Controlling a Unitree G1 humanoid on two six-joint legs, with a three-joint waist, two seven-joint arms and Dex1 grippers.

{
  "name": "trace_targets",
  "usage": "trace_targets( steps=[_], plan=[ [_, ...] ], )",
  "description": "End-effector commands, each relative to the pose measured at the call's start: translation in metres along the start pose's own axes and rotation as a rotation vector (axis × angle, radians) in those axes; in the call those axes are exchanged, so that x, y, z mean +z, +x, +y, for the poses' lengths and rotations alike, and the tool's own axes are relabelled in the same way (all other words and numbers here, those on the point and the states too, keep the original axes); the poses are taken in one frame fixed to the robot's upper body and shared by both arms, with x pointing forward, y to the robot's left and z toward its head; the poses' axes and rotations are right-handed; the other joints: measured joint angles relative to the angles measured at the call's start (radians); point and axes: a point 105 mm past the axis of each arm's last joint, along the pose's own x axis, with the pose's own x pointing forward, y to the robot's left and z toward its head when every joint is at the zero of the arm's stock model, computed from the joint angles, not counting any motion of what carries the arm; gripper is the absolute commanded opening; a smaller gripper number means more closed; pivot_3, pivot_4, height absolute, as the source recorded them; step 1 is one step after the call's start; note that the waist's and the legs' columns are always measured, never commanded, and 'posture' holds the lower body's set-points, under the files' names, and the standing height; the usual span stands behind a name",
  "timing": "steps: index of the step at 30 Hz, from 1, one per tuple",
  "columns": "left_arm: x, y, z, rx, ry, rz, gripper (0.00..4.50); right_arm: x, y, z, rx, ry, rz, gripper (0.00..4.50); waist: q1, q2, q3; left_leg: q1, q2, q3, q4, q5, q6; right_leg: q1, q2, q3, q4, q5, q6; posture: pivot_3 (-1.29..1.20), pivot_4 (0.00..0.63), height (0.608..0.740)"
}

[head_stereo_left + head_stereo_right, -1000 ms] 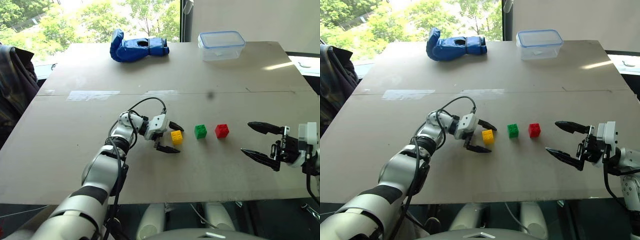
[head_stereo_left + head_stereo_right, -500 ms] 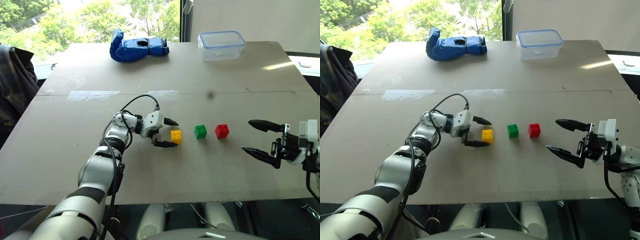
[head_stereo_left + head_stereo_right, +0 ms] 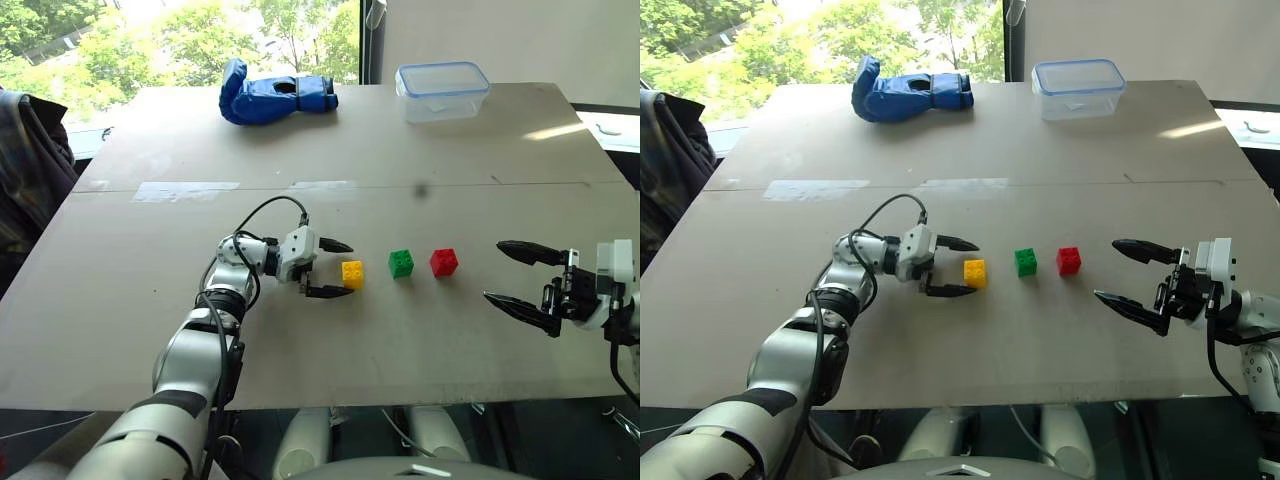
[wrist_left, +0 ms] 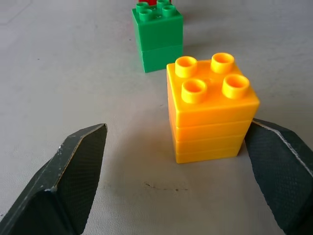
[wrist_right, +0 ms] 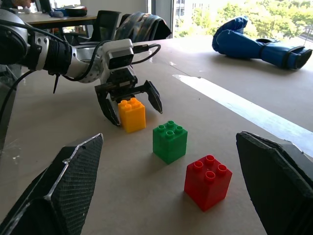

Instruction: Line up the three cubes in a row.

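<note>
close by, studded yellow cube (image 3: 352, 273) sits between wide left gripper (image 3: 334, 268) fingers.

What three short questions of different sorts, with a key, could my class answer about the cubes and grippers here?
1. True or false: the left gripper is shut on the yellow cube.
2. Which cube sits in the middle of the row? A red, B green, C yellow.
3. Fill in: the blue glove lies at the table's ____ edge.

Key:
1. False; its fingers stand open either side of the cube.
2. B, the green cube, between the yellow cube and the red cube.
3. Far, left of the clear container.
</note>
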Motion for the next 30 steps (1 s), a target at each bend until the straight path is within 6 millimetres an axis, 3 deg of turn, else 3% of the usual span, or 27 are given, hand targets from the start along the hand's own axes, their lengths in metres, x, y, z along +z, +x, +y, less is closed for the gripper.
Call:
trace_targets(
  steps=[1, 5, 12, 16, 23, 30],
  plan=[
    [0.004, -0.010, -0.002, 0.083, -0.025, -0.041, 4.45, 0.006, -0.005, 0.001, -0.003, -0.027, -0.006, 4.50, 0.000, 0.000, 0.000, 0.000, 0.001, 0.000, 0.000, 0.000, 0.000, 0.000, 0.000, 0.000, 0.000, 0.000, 0.000, 0.00, 0.150, 0.740],
    [0.019, -0.028, -0.005, 0.156, -0.040, -0.110, 4.45, 0.001, -0.010, 0.002, -0.011, -0.013, 0.001, 4.50, -0.003, 0.000, 0.000, 0.001, 0.003, 0.000, 0.000, 0.000, 0.000, 0.000, 0.000, 0.001, 0.000, 0.000, 0.000, 0.00, 0.150, 0.740],
    [0.046, -0.066, -0.047, 0.238, -0.108, -0.120, 4.45, -0.017, -0.023, 0.006, -0.034, 0.036, 0.035, 4.50, 0.001, 0.001, 0.000, 0.001, 0.005, 0.001, -0.001, 0.000, 0.000, 0.000, -0.001, 0.002, 0.000, 0.000, 0.000, 0.00, 0.150, 0.740],
    [0.032, -0.080, -0.066, 0.416, -0.211, 0.001, 4.45, -0.031, -0.031, 0.006, -0.094, 0.055, 0.054, 4.50, 0.004, 0.002, 0.000, 0.001, 0.005, 0.001, -0.001, 0.000, 0.000, 0.000, -0.002, 0.001, -0.001, 0.000, 0.000, 0.00, 0.150, 0.740],
    [0.007, -0.086, -0.104, 0.680, -0.296, 0.191, 4.45, -0.063, -0.048, 0.009, -0.205, 0.075, 0.176, 4.50, 0.008, 0.002, 0.000, 0.002, 0.005, 0.001, -0.002, 0.000, 0.000, 0.001, -0.005, 0.001, -0.002, 0.000, -0.001, 0.00, 0.150, 0.740],
    [0.012, -0.082, -0.122, 0.736, -0.349, 0.222, 4.45, -0.073, -0.054, 0.009, -0.296, 0.086, 0.214, 4.50, 0.005, 0.002, 0.000, 0.003, 0.005, 0.003, -0.002, 0.000, 0.000, 0.001, -0.002, 0.002, -0.002, -0.001, -0.001, 0.00, 0.150, 0.740]
  ],
)
